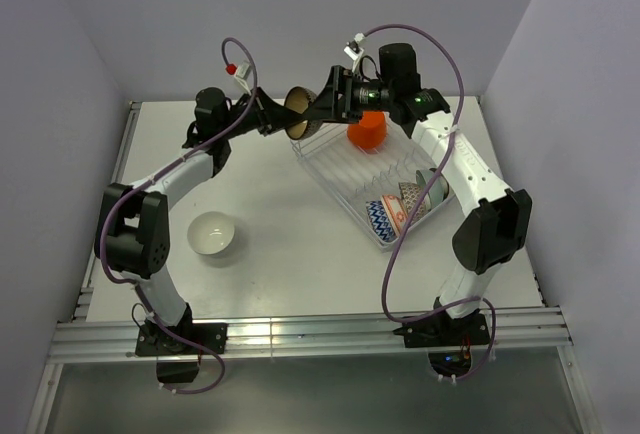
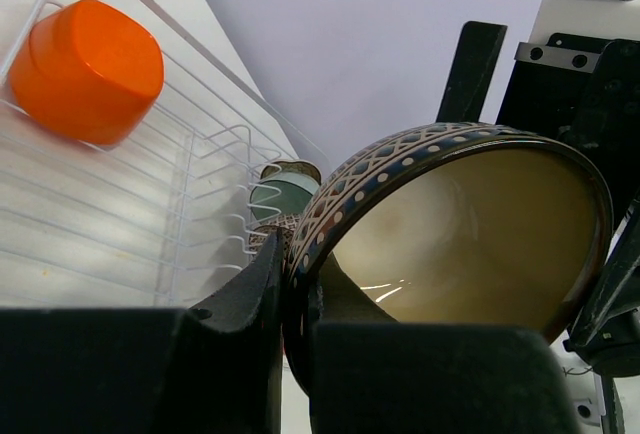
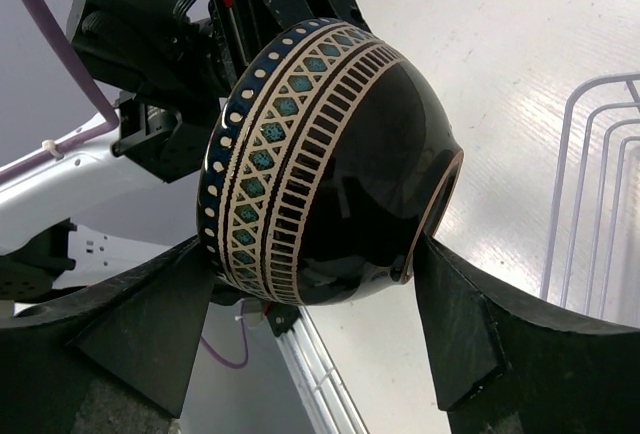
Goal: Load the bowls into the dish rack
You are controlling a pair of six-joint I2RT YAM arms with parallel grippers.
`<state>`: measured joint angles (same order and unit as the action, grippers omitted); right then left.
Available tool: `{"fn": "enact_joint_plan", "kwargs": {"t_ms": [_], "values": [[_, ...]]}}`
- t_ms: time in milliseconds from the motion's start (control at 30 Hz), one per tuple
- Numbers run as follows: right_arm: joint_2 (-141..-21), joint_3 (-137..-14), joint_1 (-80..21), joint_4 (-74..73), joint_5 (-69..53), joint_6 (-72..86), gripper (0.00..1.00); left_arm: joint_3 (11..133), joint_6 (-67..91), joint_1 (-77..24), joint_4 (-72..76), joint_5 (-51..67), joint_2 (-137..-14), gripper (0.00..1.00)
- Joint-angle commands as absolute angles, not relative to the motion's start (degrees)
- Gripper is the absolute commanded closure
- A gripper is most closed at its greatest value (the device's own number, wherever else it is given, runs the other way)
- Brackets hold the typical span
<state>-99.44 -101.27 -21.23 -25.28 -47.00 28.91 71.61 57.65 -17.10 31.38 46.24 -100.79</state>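
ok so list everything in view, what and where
dish rack: one, silver-white wire, on the table right of centre
dark patterned bowl: one, black with teal-and-cream band, aloft by the rack's far end
orange bowl: one, orange-red, rack's far end
blue zigzag bowl: one, blue-white, rack's near end
teal bowl: one, pale teal, rack's near end
grey-brown bowl: one, patterned, rack's near end
white bowl: one, white, on the table, left side
left gripper: one, black, clamped on the dark bowl's rim
right gripper: one, black, fingers either side of that bowl
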Motion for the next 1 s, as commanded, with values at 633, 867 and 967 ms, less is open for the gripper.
{"fn": "enact_joint_plan", "kwargs": {"t_ms": [633,867,967], "values": [[-100.9,-105.2,-21.5,-22.0,-48.3,29.4,1.0,74.4,54.0,-19.0,28.3,46.8,-100.5,0.64],[-100.5,-105.0,-20.8,-22.8,-46.6,28.4,1.0,75.4,53.3,-19.0,26.5,46.5,-101.2,0.57],[-100.5,-104.8,-20.6,-23.1,-46.5,28.1,1.0,75.8,53.5,-19.0,26.7,46.5,-101.7,0.56]]}}
